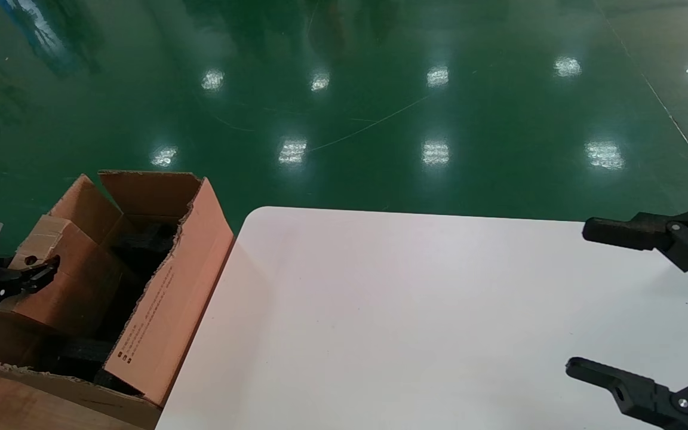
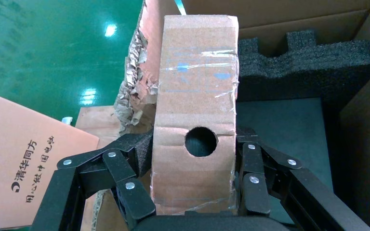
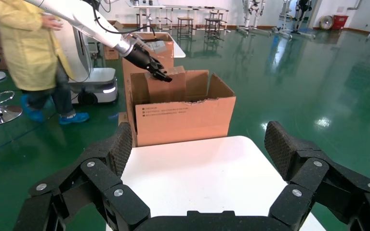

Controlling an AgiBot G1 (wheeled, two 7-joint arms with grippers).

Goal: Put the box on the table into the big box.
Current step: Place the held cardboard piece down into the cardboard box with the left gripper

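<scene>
We hold the box [image 2: 196, 139] in our left gripper [image 2: 195, 185] over the open carton [image 1: 168, 298], beside the table [image 1: 409, 322].

Our left gripper's jaws pinch the box by its two long sides, one finger [image 2: 127, 185] against each, with the narrow side and its round hole facing the wrist camera. The box is tilted, its far end reaching in over the carton's black foam [image 2: 308, 57] and past a ragged flap. In the head view the box [image 1: 57, 275] sits above the carton's left part, our left gripper [image 1: 36, 276] at its near end. We keep our right gripper [image 1: 619, 304] low over the table's right side, jaws spread wide with nothing between them. In the right wrist view a person [image 3: 31, 53] in a yellow coat stands on the green floor [image 1: 344, 89] beyond the carton.
</scene>
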